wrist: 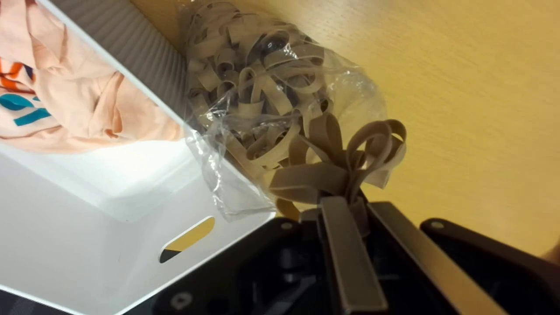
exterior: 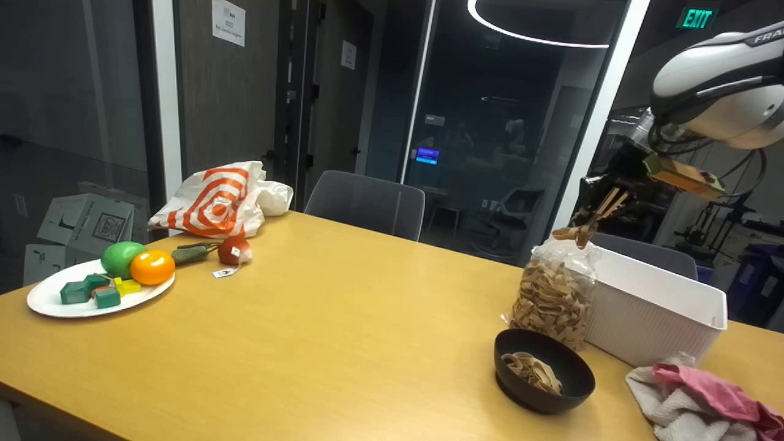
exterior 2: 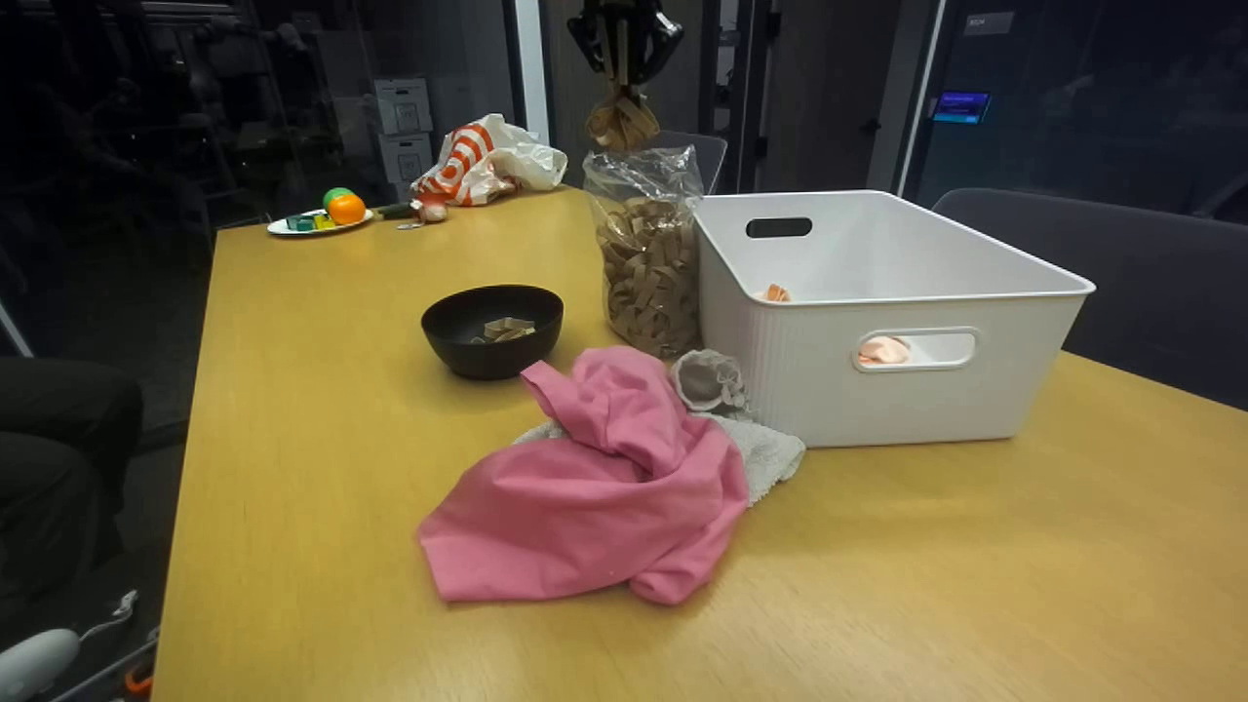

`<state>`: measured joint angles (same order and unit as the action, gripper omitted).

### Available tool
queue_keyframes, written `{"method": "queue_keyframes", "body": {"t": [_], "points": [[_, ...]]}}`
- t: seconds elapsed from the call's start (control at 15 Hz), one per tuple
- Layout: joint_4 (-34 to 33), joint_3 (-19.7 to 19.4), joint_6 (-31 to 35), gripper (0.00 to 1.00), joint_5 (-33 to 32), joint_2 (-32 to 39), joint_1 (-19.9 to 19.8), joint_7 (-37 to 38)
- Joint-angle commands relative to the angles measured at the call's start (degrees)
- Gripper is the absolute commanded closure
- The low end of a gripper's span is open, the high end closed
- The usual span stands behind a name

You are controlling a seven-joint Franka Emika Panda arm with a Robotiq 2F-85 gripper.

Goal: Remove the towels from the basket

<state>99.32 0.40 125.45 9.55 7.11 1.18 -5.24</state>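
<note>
One gripper [wrist: 355, 203], clamped on several tan bands [wrist: 306, 178] above one clear bag [exterior 2: 655, 172]. One white basket [exterior 2: 936, 405], peach cloth [wrist: 85, 103] inside. Beside it, one pink towel [exterior 2: 604, 512] atop one grey towel [exterior 2: 772, 454].

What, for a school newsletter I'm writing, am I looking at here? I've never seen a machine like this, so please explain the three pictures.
The machine is a single robot arm with a two-fingered gripper. Two pictures come from cameras standing apart from it; the third comes from a camera on the arm itself, looking down past the gripper.

The gripper is closed on a bunch of tan bands, near the top of a clear bag full of similar bands.

On the table, a black bowl and a white basket stand near that bag. A pink cloth lies partly over a grey cloth by the basket; a peach cloth is inside it. Farther along are a white plate and a shopping bag.
</note>
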Motion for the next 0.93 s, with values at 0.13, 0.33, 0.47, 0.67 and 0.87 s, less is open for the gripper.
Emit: {"method": "queue_keyframes", "body": {"t": [0.13, 0.33, 0.47, 0.67, 0.87], "points": [[4.0, 1.0, -4.9, 0.91, 2.8, -6.6, -0.3, -8.0], [7.8, 1.6, -7.6, 0.91, 3.5, -8.7, 0.4, -11.4], [10.8, 2.2, -8.5, 0.91, 4.0, -9.8, 1.0, -13.4], [15.6, 3.1, -6.1, 0.92, 3.8, -10.5, 2.1, -14.9], [20.9, 3.8, 0.0, 0.92, 2.3, -9.7, 3.1, -15.1]]}}
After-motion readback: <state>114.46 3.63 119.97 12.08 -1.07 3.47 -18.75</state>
